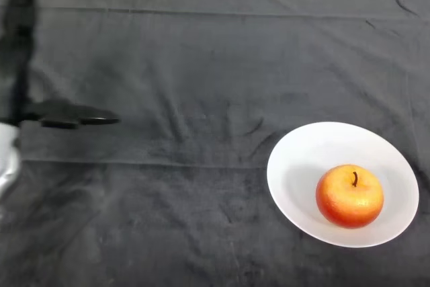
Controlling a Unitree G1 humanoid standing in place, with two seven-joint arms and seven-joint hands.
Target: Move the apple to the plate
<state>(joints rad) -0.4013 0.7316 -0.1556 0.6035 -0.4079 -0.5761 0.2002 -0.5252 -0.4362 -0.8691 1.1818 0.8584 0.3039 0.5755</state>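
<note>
- Cloth, dark grey and a bit wrinkled, covers the whole table, with long creases running across it.
- We see nothing lying on the cloth between the hand and the plate, so nothing stands in the way.
- We see a white plate at the lower right, round and shallow, sitting flat on the cloth.
- We see the apple in the plate. It is red and orange, it stands upright, and its little dark stem points up. It sits about in the middle of the plate.
- We see the left hand far over at the left edge. It is black and reaches out sideways toward the right, flat and thin from up here.
- We see its fingers spread wide apart, and they hold nothing.
- We can only see a small silver-grey bit of the arm at the left edge. The rest is cut off.
- We see a dark part of the hand at the upper left.
- We find the apple well apart from the fingers, far off to their right and a bit nearer to us. They do not touch it.
</note>
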